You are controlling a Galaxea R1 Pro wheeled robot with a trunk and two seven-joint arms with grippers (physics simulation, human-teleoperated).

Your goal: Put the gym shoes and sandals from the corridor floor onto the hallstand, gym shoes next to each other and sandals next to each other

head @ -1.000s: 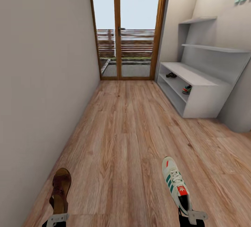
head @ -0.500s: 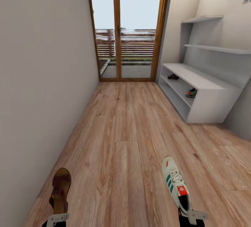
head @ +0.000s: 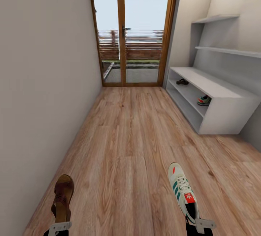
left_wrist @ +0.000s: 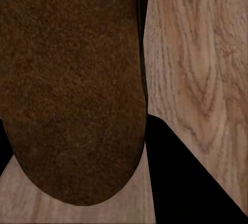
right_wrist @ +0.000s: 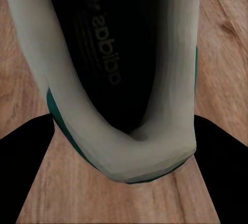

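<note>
My left gripper (head: 59, 226) is shut on the heel of a dark brown sandal (head: 63, 195), carried toe-forward above the corridor floor (head: 134, 138). Its brown footbed (left_wrist: 72, 90) looms close in the left wrist view. On the other side, my right gripper (head: 199, 225) is shut on the heel of a white gym shoe (head: 182, 191) with green stripes. The right wrist view looks into that shoe's dark heel opening (right_wrist: 119, 74). Ahead on the right stands the light-grey hallstand (head: 221, 92). A second sandal (head: 182, 82) and a second gym shoe (head: 204, 100) lie apart on the shelf just under its bench top.
The corridor is narrow, with a plain wall (head: 43, 83) along the left. A wood-framed glass door (head: 130, 29) closes the far end. Two stepped shelves (head: 224, 51) rise above the hallstand's base. Wood-plank floor stretches between me and the stand.
The whole picture has shifted: the camera has moved, so the hallstand now sits further right and slightly lower. Sandal and gym shoe stay held in the same spots in view.
</note>
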